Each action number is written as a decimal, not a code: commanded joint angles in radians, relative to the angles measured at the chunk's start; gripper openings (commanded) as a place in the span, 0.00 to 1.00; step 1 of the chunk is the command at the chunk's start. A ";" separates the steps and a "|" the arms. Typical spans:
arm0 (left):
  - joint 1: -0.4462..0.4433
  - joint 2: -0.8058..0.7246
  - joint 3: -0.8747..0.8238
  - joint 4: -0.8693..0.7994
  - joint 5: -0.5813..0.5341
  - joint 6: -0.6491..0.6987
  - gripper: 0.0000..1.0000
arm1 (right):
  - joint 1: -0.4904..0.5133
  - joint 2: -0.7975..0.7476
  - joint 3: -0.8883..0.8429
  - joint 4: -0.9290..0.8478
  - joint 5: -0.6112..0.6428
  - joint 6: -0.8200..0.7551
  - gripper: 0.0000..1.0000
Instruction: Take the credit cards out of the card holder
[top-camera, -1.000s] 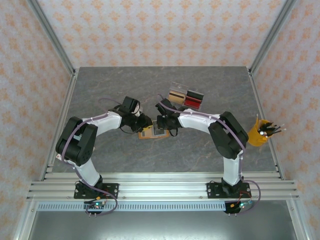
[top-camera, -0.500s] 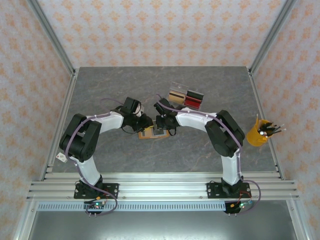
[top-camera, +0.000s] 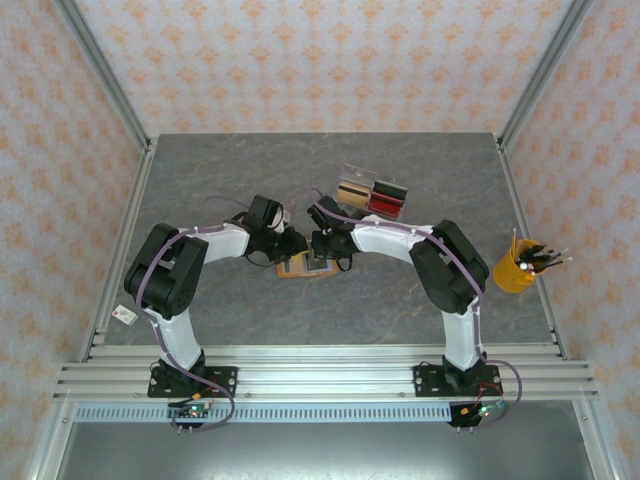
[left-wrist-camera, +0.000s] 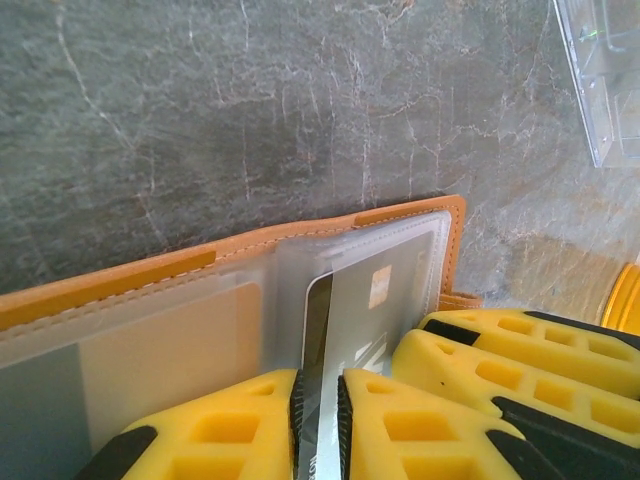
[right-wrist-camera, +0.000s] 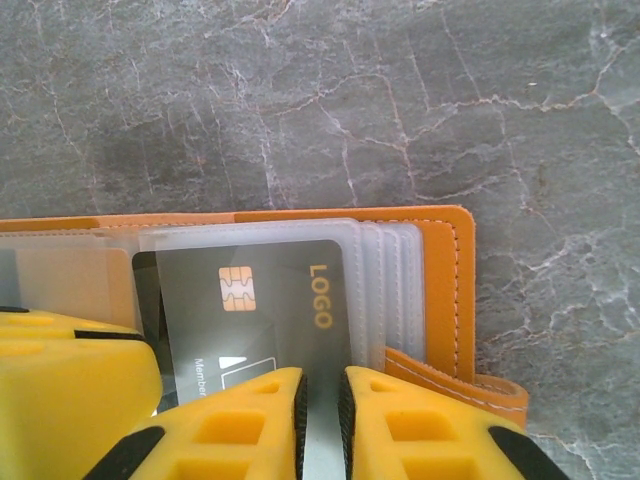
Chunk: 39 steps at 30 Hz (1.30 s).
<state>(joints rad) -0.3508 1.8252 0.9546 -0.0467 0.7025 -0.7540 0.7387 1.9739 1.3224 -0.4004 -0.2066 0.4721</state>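
Card holder (right-wrist-camera: 445, 290) lay open at the table (top-camera: 200, 180) centre, my right gripper (right-wrist-camera: 322, 425) parted over its clear sleeve (right-wrist-camera: 385, 290) and my left gripper (left-wrist-camera: 318, 425) parted over a credit card's edge: the extraction step, I judged, calling next for a grip and a straight pull from the pocket.

Bright even light, faint shadows, wrist foreground soft

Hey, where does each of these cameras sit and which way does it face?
Top external: above and behind the arm bases, looking down on the table; both arms meet over the card holder.
Left wrist: on the left arm, low over the card holder; left gripper is parted over a credit card, the other arm's yellow fingers alongside.
Right wrist: low, facing the card holder; right gripper is parted over a pale sheet.
Shared: both wrist views show that chip card.
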 joint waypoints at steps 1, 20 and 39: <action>0.012 0.006 -0.004 0.011 0.002 0.033 0.21 | -0.004 0.039 0.006 -0.072 0.008 0.009 0.19; 0.016 0.014 -0.005 0.011 0.010 0.048 0.17 | -0.004 0.057 0.009 -0.072 -0.019 0.009 0.18; 0.042 -0.025 -0.023 -0.001 0.012 0.062 0.01 | -0.004 0.059 0.003 -0.082 -0.004 0.012 0.16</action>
<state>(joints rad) -0.3244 1.8343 0.9516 -0.0494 0.7200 -0.7227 0.7368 1.9888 1.3338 -0.4046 -0.2287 0.4721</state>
